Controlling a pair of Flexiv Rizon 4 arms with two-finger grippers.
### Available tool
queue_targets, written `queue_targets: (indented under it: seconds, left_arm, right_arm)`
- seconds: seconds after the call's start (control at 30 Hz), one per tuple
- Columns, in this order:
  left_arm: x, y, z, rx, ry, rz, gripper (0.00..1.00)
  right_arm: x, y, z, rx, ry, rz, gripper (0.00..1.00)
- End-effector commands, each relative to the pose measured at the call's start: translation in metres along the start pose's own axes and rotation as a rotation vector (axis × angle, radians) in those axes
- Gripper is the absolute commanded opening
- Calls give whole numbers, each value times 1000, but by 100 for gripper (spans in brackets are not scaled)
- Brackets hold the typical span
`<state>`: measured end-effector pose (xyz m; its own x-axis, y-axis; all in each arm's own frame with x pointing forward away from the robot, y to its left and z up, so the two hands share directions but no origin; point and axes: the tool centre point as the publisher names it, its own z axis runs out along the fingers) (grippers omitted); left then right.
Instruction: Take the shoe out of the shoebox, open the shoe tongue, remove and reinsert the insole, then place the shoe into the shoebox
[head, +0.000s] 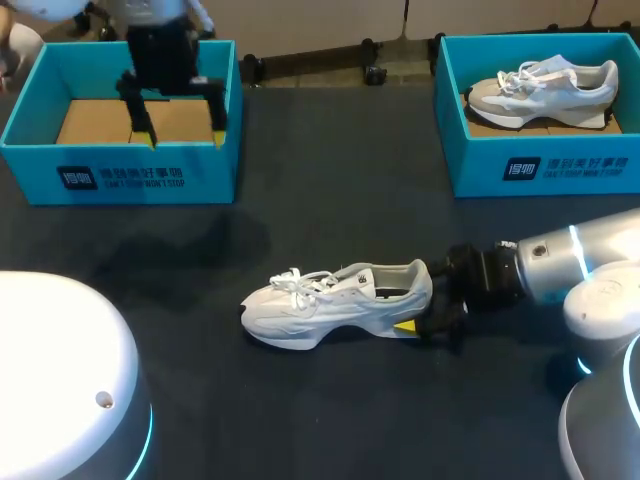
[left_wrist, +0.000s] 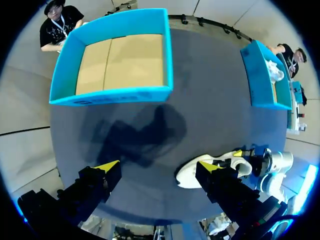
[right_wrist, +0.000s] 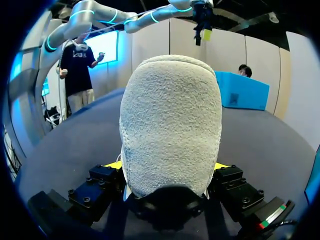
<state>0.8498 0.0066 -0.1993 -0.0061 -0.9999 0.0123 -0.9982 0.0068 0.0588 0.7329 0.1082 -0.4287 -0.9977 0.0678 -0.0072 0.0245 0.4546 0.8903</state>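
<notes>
White shoe (head: 335, 300) is lying on the dark surface (head: 330, 410), the right pincer (head: 418, 305) clenching its heel, likely steadying it for tongue opening, while the left pincer (head: 182, 125) is hanging released, high up by the empty shoebox (head: 120, 178)

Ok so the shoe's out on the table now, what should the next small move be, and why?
Probably bring the left gripper from above the empty shoebox over to the white shoe and reach for its tongue. The right gripper clamps the heel between its fingers, steadying the shoe, while the left one stands open and free.
</notes>
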Motion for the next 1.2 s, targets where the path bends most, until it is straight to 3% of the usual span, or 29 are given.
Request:
queue_targets:
  seconds: [0.03, 0.27, 0.7, 1.2]
  left_arm:
    - [22, 18, 4, 29, -14, -4, 100]
    - [58, 48, 15, 45, 23, 19, 100]
    - [113, 86, 47, 75, 36, 84, 100]
    - [169, 109, 87, 85, 6, 209, 100]
  right_arm:
    - [-5, -10, 5, 2, -3, 0, 0]
    - [-5, -10, 5, 2, -3, 0, 0]
    - [-5, -10, 5, 2, -3, 0, 0]
    - [-5, -10, 5, 2, -3, 0, 0]
